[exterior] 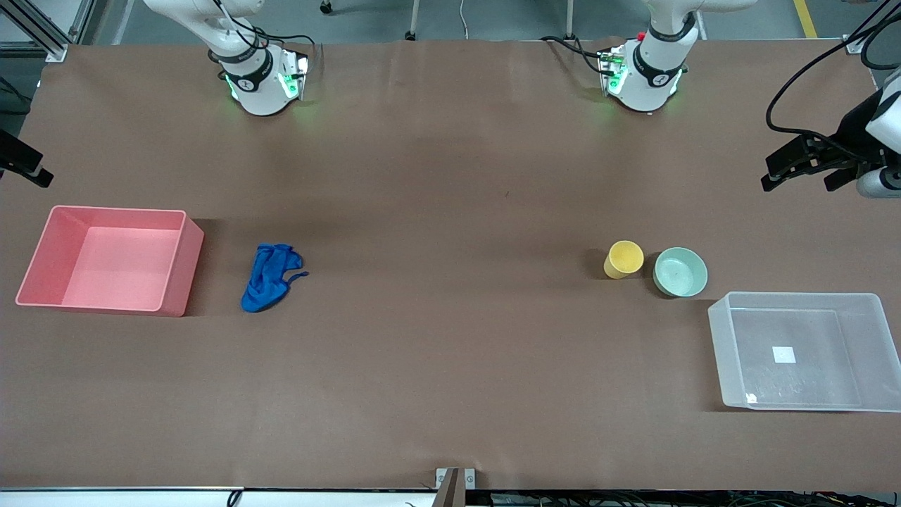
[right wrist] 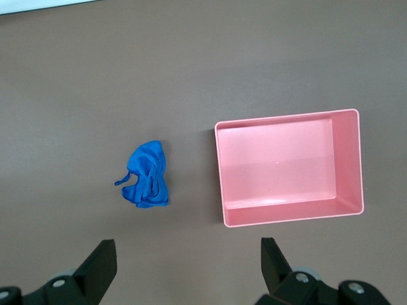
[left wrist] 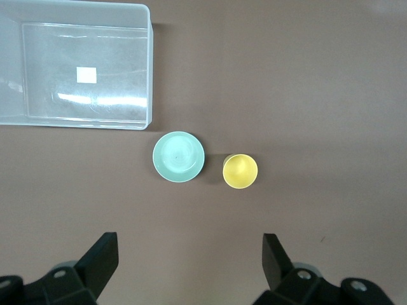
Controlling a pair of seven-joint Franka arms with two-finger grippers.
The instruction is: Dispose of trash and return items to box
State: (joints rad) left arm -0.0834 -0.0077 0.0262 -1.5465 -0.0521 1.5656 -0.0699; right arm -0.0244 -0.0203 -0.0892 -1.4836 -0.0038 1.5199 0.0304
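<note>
Right claw: your right claw (right wrist: 184, 264) hangs high over the tabletop (exterior: 450, 176) at the right arm's end, jaws spread wide and holding nothing; in the front view only a dark piece of it shows at the edge (exterior: 24, 165).
Pink bin: you have the pink bin (exterior: 176, 264) close to the tabletop edge at the right arm's end, open side up, with nothing in it.
Blue cloth: the trash, a crumpled blue cloth (exterior: 269, 277), lies flat on the tabletop just beside the pink bin, apart from it, on the side toward the middle; a thin strip trails off it. Your right wrist view shows cloth (right wrist: 148, 175) and bin (right wrist: 222, 178) side by side below the claw.
Yellow cup: the yellow cup (exterior: 623, 259) stands upright toward the left arm's end, mouth up.
Green bowl: the mint-green bowl (exterior: 680, 272) sits upright just beside the cup, on the side toward the clear box; you can see a narrow gap between the two in the left wrist view, cup (left wrist: 240, 171) and bowl (left wrist: 179, 156).
Clear box: the clear box (exterior: 718, 331) lies by the tabletop corner at the left arm's end, nearer the front camera than the bowl, holding only its white label (exterior: 783, 354).
Left claw: your left claw (exterior: 806, 169) hangs in the air over the tabletop edge at the left arm's end, jaws wide apart and gripping nothing; its wrist view (left wrist: 191, 264) looks down on cup, bowl and box (left wrist: 150, 76).
</note>
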